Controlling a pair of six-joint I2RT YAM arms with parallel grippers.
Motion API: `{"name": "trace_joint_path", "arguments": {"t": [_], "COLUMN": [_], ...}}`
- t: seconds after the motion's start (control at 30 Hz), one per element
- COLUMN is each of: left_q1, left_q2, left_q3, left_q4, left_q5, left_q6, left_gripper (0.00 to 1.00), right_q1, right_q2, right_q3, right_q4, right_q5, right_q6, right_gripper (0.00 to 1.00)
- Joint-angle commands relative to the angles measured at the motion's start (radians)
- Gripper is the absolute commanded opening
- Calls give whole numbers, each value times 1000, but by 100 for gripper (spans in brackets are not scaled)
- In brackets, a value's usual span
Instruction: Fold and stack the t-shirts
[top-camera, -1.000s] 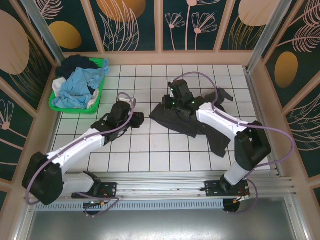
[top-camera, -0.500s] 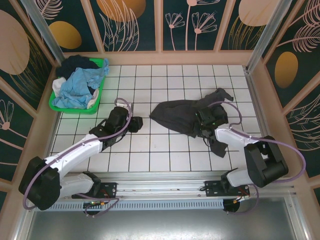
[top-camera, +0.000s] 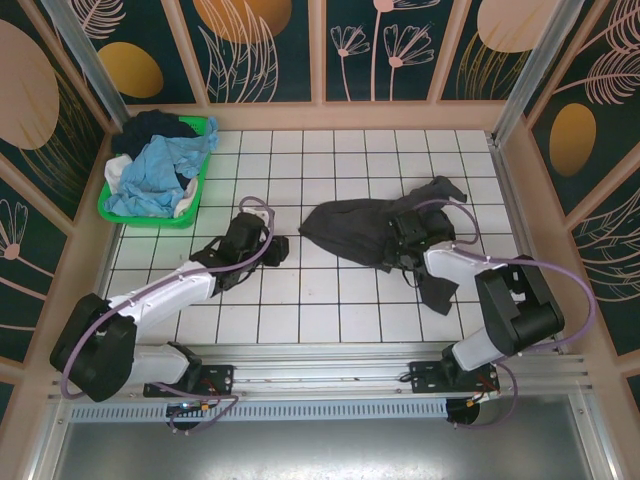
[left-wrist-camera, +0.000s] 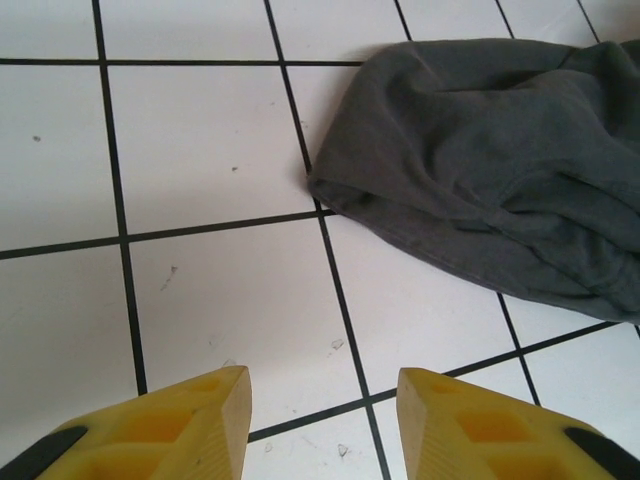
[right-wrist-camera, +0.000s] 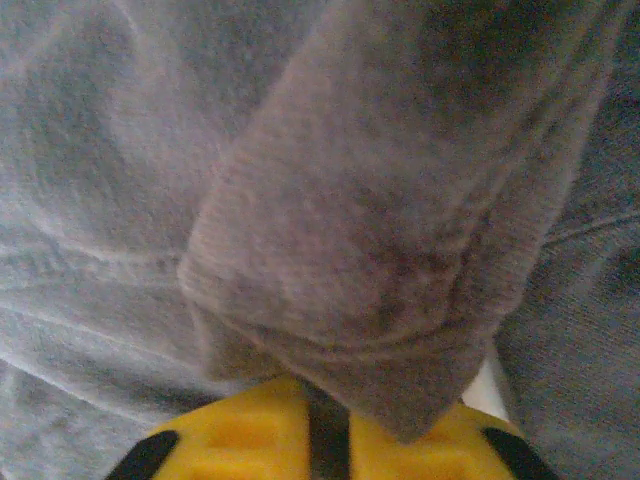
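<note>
Starting out: nothing is folded or stacked yet.
The charcoal-grey t-shirt (top-camera: 365, 228) is crumpled on the desk (top-camera: 300, 310), right of centre, a fold pinched by the right tool (right-wrist-camera: 318, 415). The left tool (left-wrist-camera: 322, 400) is held spread over bare tile beside its left edge. The light blue, navy and white shirts (top-camera: 150, 170) are heaped unfolded in the green basket (top-camera: 200, 185) at the far-left corner.

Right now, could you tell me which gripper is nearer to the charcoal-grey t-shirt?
Right: the right gripper is shut on the charcoal-grey t-shirt; the left gripper hangs open over tiles beside it.
</note>
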Motion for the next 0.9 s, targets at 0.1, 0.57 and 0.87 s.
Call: {"name": "trace_joint_path", "arguments": {"t": [0.1,0.57,0.87], "left_q1": [2,3,-39], "left_q2": [-86,-441,-145], "left_q3": [29,-110,-41], "left_q4": [34,-72,102], "left_q5": [43,-165,47], "left_q6": [-1,-66,-95], "left_gripper": [42,55,59], "right_q1": [149,231,161], "right_q2": [-34,450,479], "right_q3": [226,944,1104], "right_q4": [-26,-143,-361], "right_q5": [21,-128,47], "right_q6": [-9,-182,-222], "right_gripper": [0,10,59]}}
